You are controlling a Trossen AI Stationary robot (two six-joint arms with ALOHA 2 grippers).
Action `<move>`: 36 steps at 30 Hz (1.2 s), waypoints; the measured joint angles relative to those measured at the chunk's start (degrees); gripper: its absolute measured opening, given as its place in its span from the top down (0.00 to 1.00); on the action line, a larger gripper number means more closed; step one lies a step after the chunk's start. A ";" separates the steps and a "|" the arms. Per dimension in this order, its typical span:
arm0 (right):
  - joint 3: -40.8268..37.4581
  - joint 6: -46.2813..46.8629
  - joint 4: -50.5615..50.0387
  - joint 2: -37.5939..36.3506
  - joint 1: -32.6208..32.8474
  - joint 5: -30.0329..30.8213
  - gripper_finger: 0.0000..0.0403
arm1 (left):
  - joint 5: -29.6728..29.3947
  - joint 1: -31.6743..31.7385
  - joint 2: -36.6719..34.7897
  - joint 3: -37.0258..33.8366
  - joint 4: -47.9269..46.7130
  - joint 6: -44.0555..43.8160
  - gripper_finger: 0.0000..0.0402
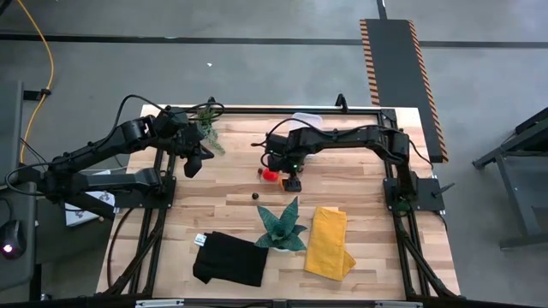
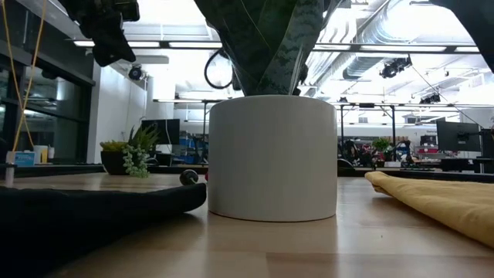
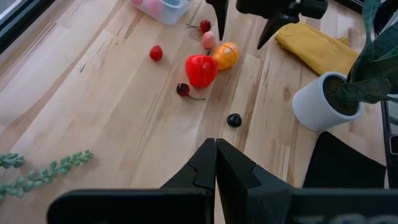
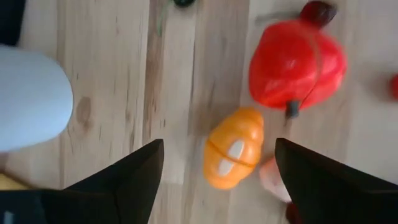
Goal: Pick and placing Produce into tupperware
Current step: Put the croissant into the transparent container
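The right gripper (image 4: 214, 158) hangs over the produce cluster near the middle of the worktop (image 1: 231, 210), its jaws spread wide with the orange fruit (image 4: 235, 147) on the wood between them, touching neither finger. The red pepper (image 4: 297, 62) lies just beside the orange fruit, with a pink piece (image 3: 209, 39) at the orange fruit's other side, partly cut off in the right wrist view. A dark cherry (image 3: 183, 89) rests near the pepper; a small red berry (image 3: 156, 53) and a second cherry (image 3: 204, 25) sit apart from it on bare planks. A dark round piece (image 3: 234, 120) lies alone between the pepper and the white pot (image 3: 316, 102) of the spiky plant.

The tupperware (image 3: 160, 8) stands beyond the pepper, cropped by the frame edge, with pale pieces inside that are hard to make out. The yellow cloth (image 1: 328, 240) and black cloth (image 1: 229, 258) lie past the pot, well apart from the pepper.

The left gripper (image 3: 216, 163) hovers well apart from the pepper, jaws closed and empty, over open wood. From table height, the pot hides nearly all the produce.
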 joint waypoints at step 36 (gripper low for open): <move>0.00 3.98 -0.10 6.08 -0.12 0.46 0.23 | -0.04 0.00 0.00 0.02 -1.42 -0.02 1.00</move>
